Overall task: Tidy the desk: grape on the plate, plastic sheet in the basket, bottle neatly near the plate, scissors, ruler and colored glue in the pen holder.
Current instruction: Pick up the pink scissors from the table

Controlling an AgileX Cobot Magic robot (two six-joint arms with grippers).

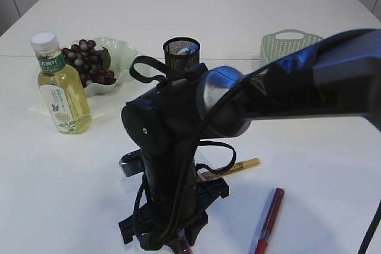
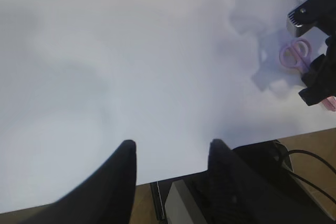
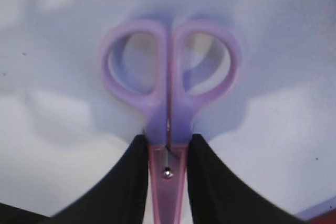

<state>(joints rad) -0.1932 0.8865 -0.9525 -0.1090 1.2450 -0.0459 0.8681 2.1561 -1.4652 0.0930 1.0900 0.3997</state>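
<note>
step: scissors pickup | right tool (image 3: 167, 153) clamped on scissors (image 3: 169, 82) at the pivot, handles pointing away, long axis in line with tool, flat on bench (image 1: 309, 147) | left tool (image 2: 169, 174) apart, empty | pen holder (image 1: 181, 53) well beyond, right arm nearer

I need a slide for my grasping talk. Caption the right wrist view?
Right gripper closed on the purple scissors near the pivot, handles pointing away, above the white table.
</note>
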